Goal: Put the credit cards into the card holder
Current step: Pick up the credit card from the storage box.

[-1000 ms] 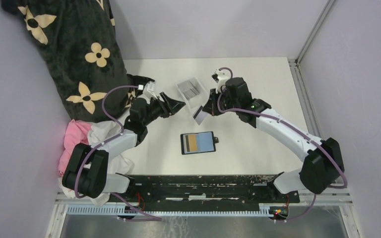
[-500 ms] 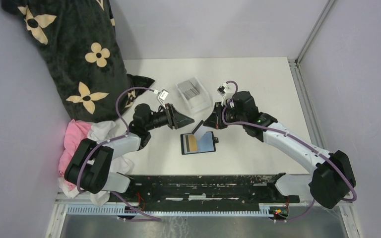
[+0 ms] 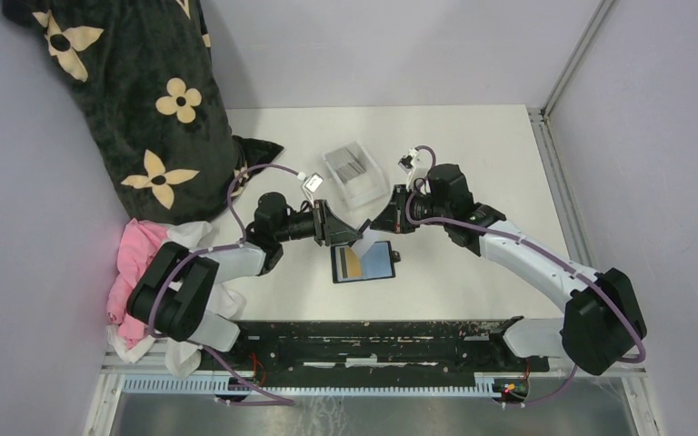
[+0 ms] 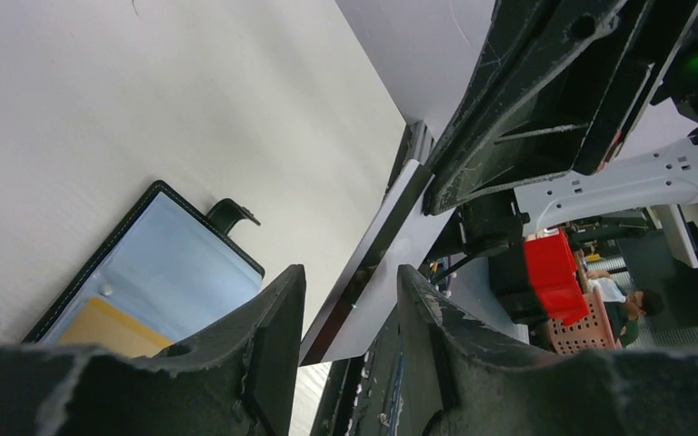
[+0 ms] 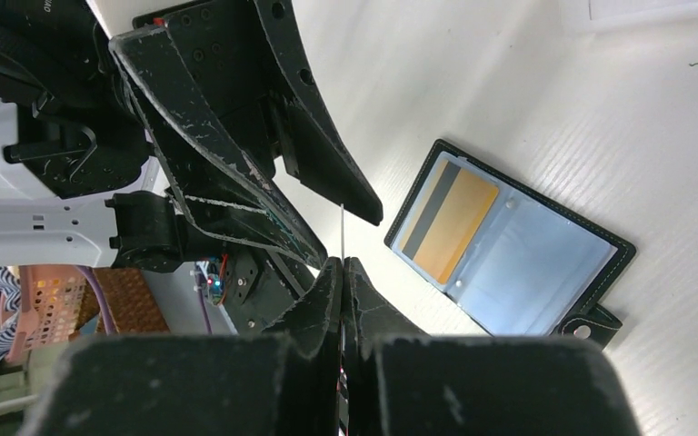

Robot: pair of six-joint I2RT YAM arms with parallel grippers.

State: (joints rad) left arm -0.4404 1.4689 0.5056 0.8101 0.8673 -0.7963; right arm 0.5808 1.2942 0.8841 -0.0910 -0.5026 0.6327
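Scuffed matt black plastic fingers (image 5: 309,154) on the left pincer (image 4: 347,309). Between it and the right pincer (image 5: 342,263), a thin, smooth grey plastic card (image 4: 398,259). Just beneath both, black leather-look card holder (image 5: 509,245) with stitched rim and glossy clear pockets. Underneath, matt white table (image 5: 600,118), finely ribbed.

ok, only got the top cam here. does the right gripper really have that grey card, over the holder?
Observer: Yes. The right wrist view shows the right gripper shut on the grey card, seen edge-on.
Operator: left closed on it?
Observer: No. In the left wrist view the left gripper has its fingers apart, with the card in the gap. I cannot tell if they touch it.
Operator: holder state?
Observer: The right wrist view shows the card holder open flat, with a tan-orange card with a dark stripe in one pocket. The pocket by the snap tab looks empty.
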